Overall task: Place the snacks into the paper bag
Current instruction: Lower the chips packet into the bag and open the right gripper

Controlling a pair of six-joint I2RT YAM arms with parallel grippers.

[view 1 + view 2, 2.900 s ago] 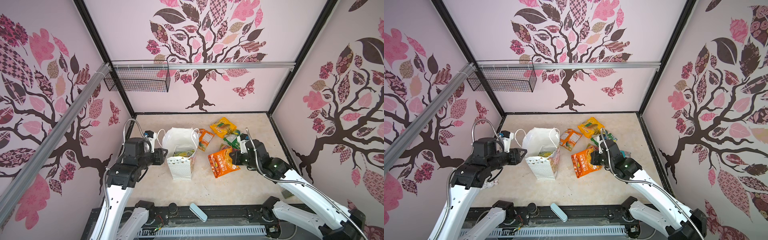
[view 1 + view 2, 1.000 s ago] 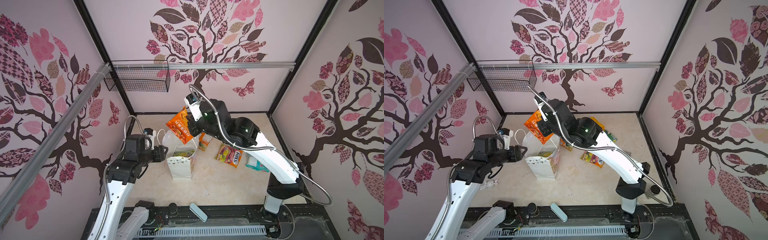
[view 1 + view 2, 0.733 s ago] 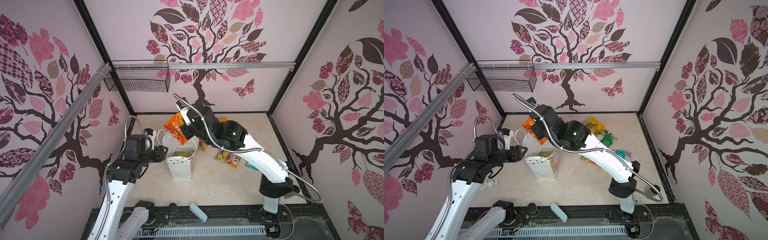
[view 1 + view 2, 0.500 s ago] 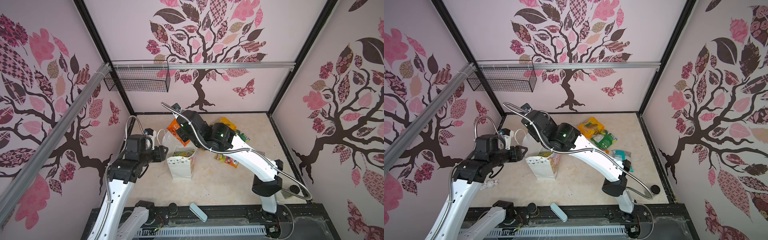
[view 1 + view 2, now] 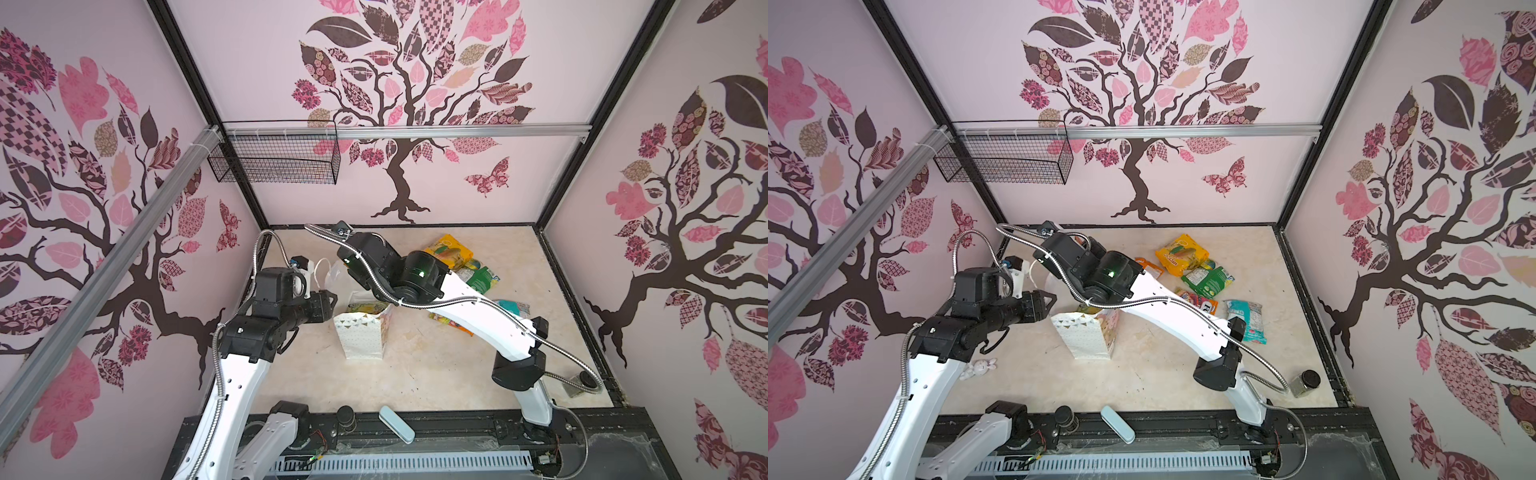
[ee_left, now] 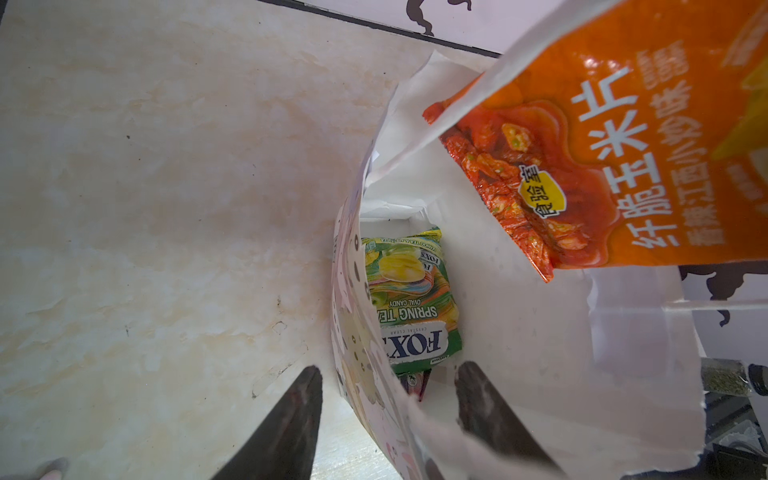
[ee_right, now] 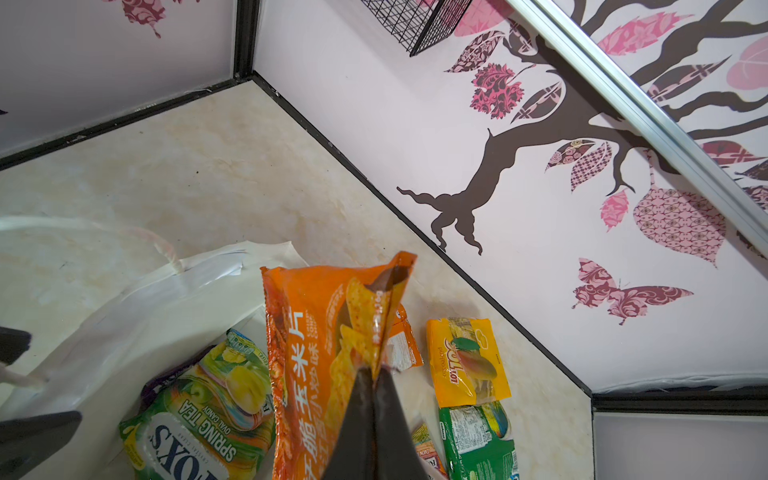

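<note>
The white paper bag [image 5: 360,341] [image 5: 1086,341] stands upright in the middle of the floor. My left gripper [image 6: 389,368] [image 5: 331,300] is open and straddles the bag's near wall [image 6: 519,332], one finger outside and one inside. My right gripper [image 7: 374,374] is shut on the top edge of an orange snack packet [image 7: 316,353] [image 6: 623,145], which hangs over the bag's mouth; in both top views the arm hides it. A green FOX'S packet [image 6: 411,303] [image 7: 199,415] lies inside the bag. Yellow [image 5: 1181,253], green [image 5: 1210,280], multicolour [image 5: 1198,303], teal [image 5: 1246,318] and small orange [image 5: 1148,268] snacks lie to the right.
A pale blue case [image 5: 1118,424] lies at the front edge and a small glass jar [image 5: 1304,382] stands at the front right. A black wire basket [image 5: 274,160] hangs on the back wall. A small white toy [image 5: 980,368] lies by the left arm.
My right arm has swung left and down with the orange packet, from above the bag to its mouth. The left arm and the bag have stayed put.
</note>
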